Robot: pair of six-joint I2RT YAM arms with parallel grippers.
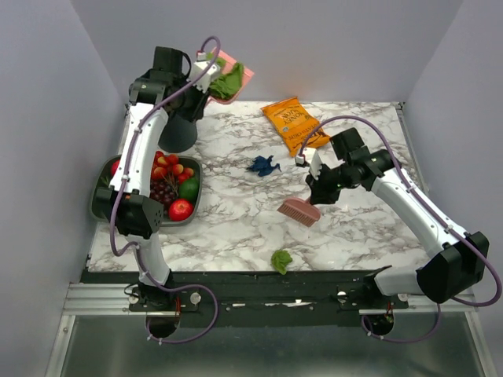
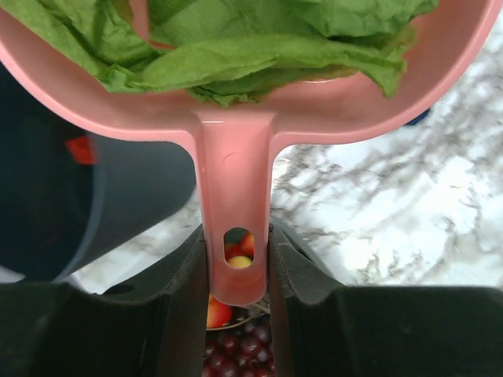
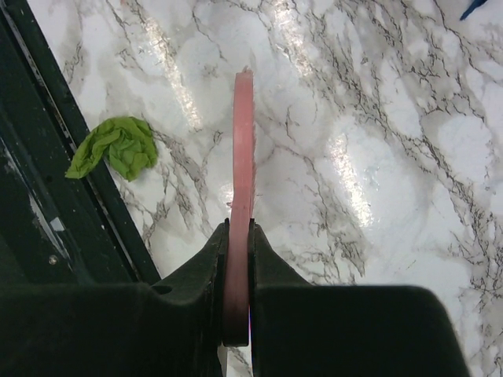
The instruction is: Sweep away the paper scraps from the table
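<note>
While left jaws tight on dustpan, right jaws on brush: crumpled green, blue paper scraps

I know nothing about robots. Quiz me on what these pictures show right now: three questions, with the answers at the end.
1. True or false: the left gripper holds the pink dustpan by its handle.
2. What colour is the paper in the dustpan? A blue, B green, C red.
3. In the top view, how many paper scraps lie loose on the table?
Key: 1 true. 2 B. 3 two: a blue scrap and a green scrap.
</note>
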